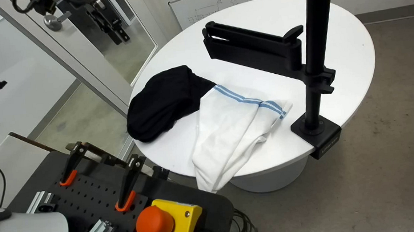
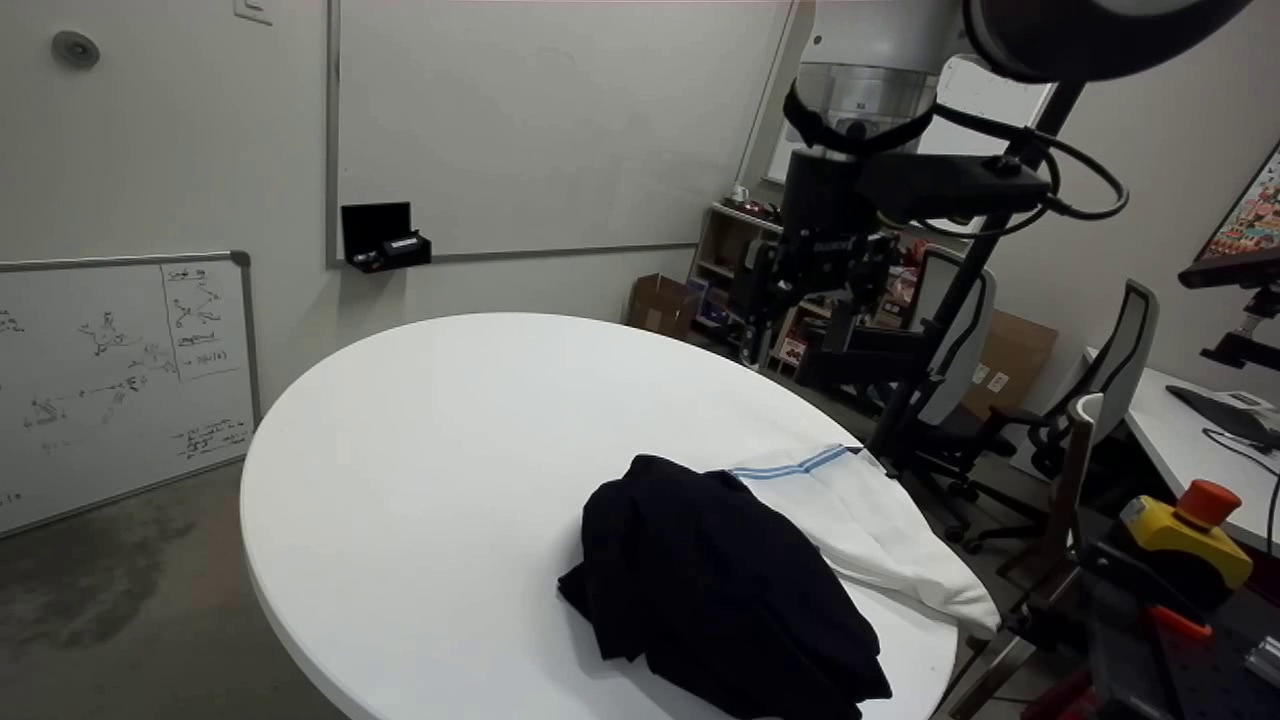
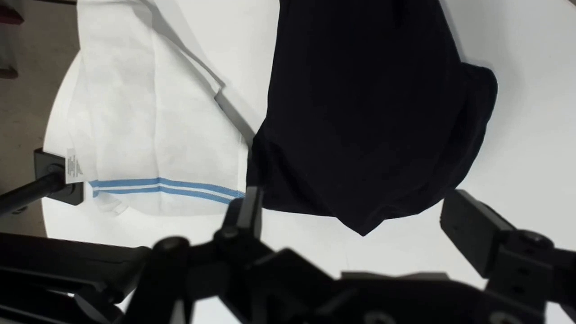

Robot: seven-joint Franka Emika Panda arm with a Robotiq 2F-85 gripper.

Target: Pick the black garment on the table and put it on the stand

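One black garment (image 3: 360, 112) on the table (image 2: 430, 480), my claw (image 3: 353, 202) empty and held clear of it, fingers (image 3: 470, 229) spread wide
I'd pinch a fold away from the white cloth (image 3: 157, 112) it meets, lift slowly so neither drags the other, then drape the middle over the folded arm (image 1: 250, 54) of the stand (image 1: 315, 57); lettering (image 1: 330, 144) on its base, print on the cloth's tag (image 3: 73, 164) and whiteboard scrawl (image 2: 115, 388) are all too small for me to read

Both exterior views: angled down across the table (image 2: 450, 480), its edge common. Wrist view: nearer, above, facing down.
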